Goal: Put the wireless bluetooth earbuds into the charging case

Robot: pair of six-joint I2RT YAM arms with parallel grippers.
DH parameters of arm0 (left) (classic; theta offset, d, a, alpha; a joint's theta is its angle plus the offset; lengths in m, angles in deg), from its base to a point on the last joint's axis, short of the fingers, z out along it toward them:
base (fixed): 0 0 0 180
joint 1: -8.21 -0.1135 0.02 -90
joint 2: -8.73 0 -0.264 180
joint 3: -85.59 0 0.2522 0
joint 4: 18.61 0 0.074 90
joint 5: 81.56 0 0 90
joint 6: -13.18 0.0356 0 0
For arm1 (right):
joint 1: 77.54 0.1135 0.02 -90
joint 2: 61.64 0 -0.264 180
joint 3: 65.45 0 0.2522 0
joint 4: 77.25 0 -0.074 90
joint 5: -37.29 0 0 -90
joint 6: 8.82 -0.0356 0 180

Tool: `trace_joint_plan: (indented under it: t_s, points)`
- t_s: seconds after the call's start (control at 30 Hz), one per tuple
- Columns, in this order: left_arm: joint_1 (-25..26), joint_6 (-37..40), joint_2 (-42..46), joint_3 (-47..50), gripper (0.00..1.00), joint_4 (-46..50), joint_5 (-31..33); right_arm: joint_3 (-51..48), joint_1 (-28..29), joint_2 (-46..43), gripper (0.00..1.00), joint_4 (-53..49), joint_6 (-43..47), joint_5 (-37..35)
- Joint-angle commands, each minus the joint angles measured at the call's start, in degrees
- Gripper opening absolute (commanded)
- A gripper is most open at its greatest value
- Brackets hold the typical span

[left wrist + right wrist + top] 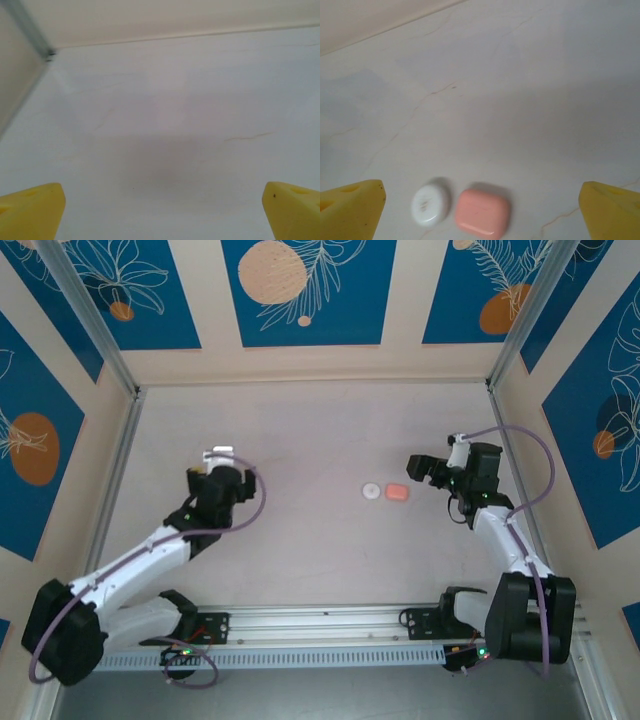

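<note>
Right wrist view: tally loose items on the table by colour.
Pink case: 1
White disc: 1
Total: 2

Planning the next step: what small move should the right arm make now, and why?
Probably ease the right gripper down toward the pink case. Its jaws stand open, and its wrist view frames the case, apparently shut, beside the white disc. The case likely needs opening first.
</note>
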Motion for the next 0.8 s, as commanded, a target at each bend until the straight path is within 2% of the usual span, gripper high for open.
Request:
trace_joint_plan:
  t_s: [0.0,0.07,0.17,0.3,0.4,0.43,0.47,0.53,0.6,0.67,0.77]
  points:
    - [-3.7,9.9,3.6,9.5,1.00,-18.0,7.7,-3.2,-0.6,2.6,0.99,11.9,3.2,-3.5]
    - [-6.1,11.8,5.4,15.0,1.00,-26.9,8.6,-4.8,-0.7,4.5,0.99,16.7,4.2,-4.6]
    - [-9.3,17.5,6.0,21.3,1.00,-38.2,3.9,-5.6,-0.8,7.3,0.99,21.1,5.2,-5.3]
    - [-12.2,15.4,0.8,26.5,1.00,-47.1,-0.4,-6.0,-0.6,10.2,0.99,24.7,6.7,-3.6]
    - [-12.7,16.8,-6.5,27.0,1.00,-57.3,-2.5,-6.7,-1.1,12.5,0.99,27.0,6.9,-2.9]
    - [-12.8,17.9,-10.4,26.5,1.00,-62.0,-2.9,-7.3,-1.1,13.2,0.99,29.4,6.6,-3.0]
    - [-12.8,19.6,-15.3,26.1,1.00,-68.0,-3.5,-6.7,-1.3,12.9,0.99,27.3,7.3,-2.2]
    - [-12.8,25.4,-26.3,24.3,1.00,-79.2,-7.5,-7.3,-1.4,12.7,0.99,28.0,7.8,-1.5]
    - [-12.7,28.7,-34.3,18.7,1.00,-79.2,-7.9,-8.0,-1.7,12.2,0.99,28.9,8.2,-0.4]
    - [-14.0,24.7,-29.5,19.5,1.00,-71.9,-9.4,-8.4,-2.3,11.9,0.99,29.5,8.4,0.2]
    - [-18.3,21.1,-30.0,19.1,1.00,-71.5,-14.1,-7.8,-3.5,12.5,0.99,29.0,7.8,2.1]
